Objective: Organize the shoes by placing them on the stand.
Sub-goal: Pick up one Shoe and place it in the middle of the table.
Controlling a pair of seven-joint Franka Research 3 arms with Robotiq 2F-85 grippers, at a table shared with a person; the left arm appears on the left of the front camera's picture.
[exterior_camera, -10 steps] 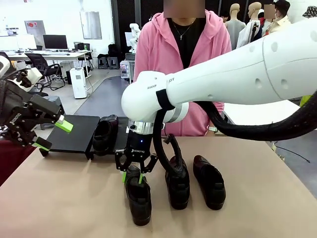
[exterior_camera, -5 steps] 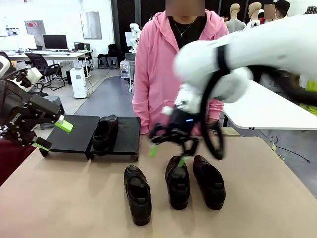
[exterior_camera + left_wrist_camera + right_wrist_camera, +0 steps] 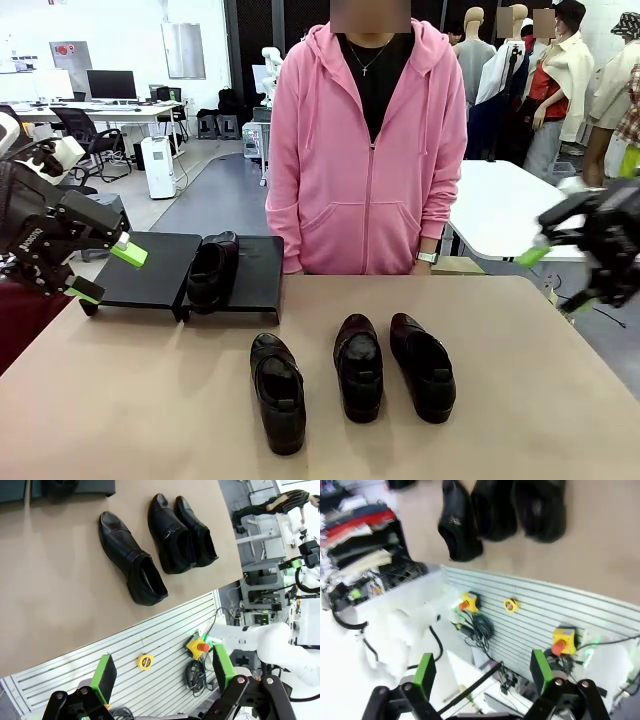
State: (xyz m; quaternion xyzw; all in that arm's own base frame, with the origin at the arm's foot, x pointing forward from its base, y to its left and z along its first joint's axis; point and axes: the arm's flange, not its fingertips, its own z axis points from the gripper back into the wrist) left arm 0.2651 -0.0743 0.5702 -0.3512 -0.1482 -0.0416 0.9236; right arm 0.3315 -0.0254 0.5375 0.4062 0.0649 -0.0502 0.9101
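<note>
1 hand has not stirred: the left hand (image 3: 105, 272) hangs off the left edge of the surface (image 3: 120, 410), fingers spread and empty, exactly as a second ago. Just beside it, at the far left corner, the stand (image 3: 150, 268) carries the racked shoe (image 3: 210, 268) on its right half; its left half is bare. Toward the front edge lie the left shoe (image 3: 278, 392), the middle shoe (image 3: 358, 366) and the right shoe (image 3: 422, 366), the last 2 almost touching.

The change is on the right. A second ago the right hand (image 3: 556, 280) stood over the left shoe with its fingers at the toe end. It has now swung clear past the right edge, blurred, fingers spread, holding nothing. That shoe lies where it was, so the hand let it go without carrying it. By my reckoning 1 of 4 is placed and 3 still wait.
</note>
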